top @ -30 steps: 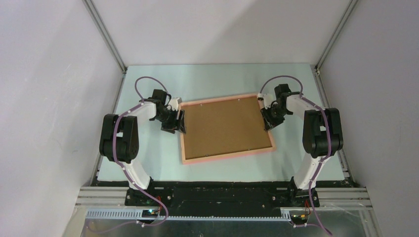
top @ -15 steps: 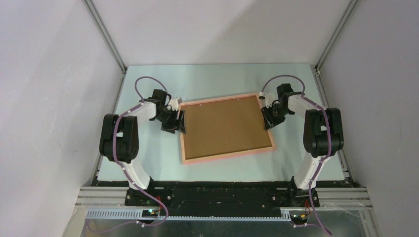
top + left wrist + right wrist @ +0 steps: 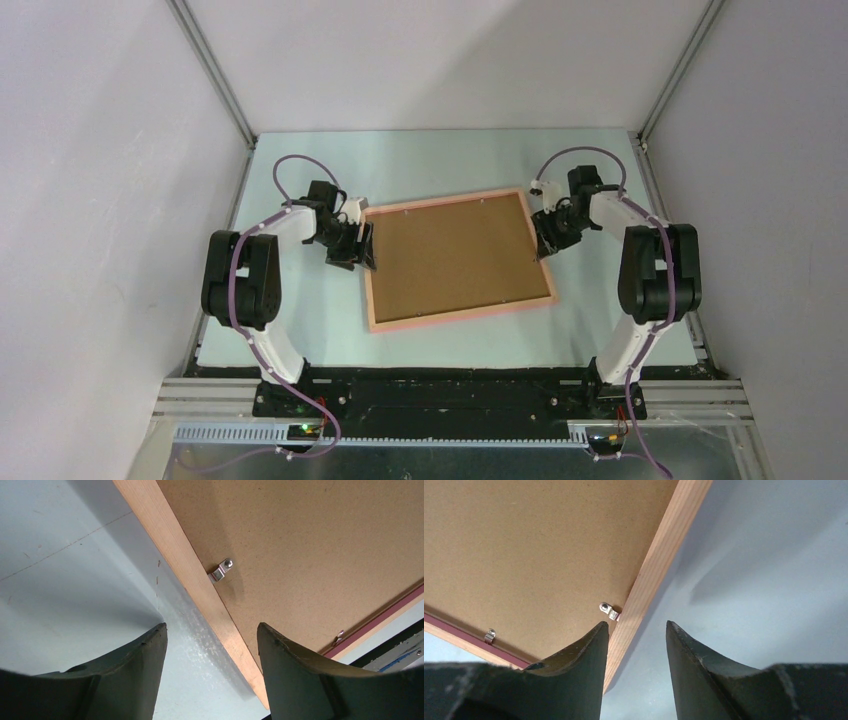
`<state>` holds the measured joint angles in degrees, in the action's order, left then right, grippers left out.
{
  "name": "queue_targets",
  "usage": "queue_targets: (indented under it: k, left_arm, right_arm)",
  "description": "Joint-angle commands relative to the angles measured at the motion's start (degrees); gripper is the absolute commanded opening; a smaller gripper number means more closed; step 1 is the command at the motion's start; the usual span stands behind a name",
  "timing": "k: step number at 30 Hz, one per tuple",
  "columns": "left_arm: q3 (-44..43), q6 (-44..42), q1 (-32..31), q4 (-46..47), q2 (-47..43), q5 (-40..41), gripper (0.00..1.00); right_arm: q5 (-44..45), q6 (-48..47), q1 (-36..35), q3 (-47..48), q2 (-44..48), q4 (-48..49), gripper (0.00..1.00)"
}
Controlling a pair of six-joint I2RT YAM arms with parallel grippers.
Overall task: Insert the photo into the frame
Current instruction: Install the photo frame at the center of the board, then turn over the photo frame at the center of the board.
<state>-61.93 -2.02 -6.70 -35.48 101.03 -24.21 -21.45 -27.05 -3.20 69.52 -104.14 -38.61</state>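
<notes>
The salmon-pink frame (image 3: 460,316) lies flat on the table, back side up, with the brown backing board (image 3: 455,255) filling it. The photo is hidden. My left gripper (image 3: 362,255) is open at the frame's left side; in the left wrist view the wooden rail (image 3: 185,565) runs between the fingers of the left gripper (image 3: 211,627). My right gripper (image 3: 543,245) is open at the frame's right side. In the right wrist view the rail (image 3: 664,545) passes just beside the left finger of the right gripper (image 3: 637,624). Neither gripper holds anything.
Small metal clips (image 3: 221,570) (image 3: 608,610) sit along the inner edge of the rails, over the board. Pale green table (image 3: 300,310) surrounds the frame, and grey walls close in on three sides.
My right gripper's jaws have spread wider, and its wrist has shifted a little to the right. The left arm and the frame have not moved.
</notes>
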Motion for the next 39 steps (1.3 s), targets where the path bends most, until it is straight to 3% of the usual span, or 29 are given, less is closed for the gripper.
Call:
queue_targets:
  k: [1, 18, 24, 30, 39]
  left_arm:
    - [-1.79, -1.24, 0.46, -0.30, -0.10, 0.31, 0.72]
    - [-1.70, -1.65, 0.38, -0.33, -1.32, 0.88, 0.74]
    - [-1.93, -1.85, 0.43, -0.36, -3.84, 1.65, 0.85]
    - [-2.37, -3.19, 0.38, -0.34, -5.97, 3.75, 0.92]
    - [-2.26, -5.78, 0.72, -0.24, -9.52, 8.12, 0.96]
  right_arm:
    - [-1.50, -0.35, 0.38, 0.55, 3.93, -0.24, 0.50]
    - [-2.31, 1.77, -0.70, 0.29, 4.27, 0.05, 0.52]
    - [-2.63, 0.24, -1.77, -2.17, 10.78, -1.70, 0.53]
    - [2.25, -2.81, -7.50, -8.25, 18.98, -1.34, 0.54]
    - [10.60, -6.07, -24.83, -19.24, 27.53, 1.34, 0.56]
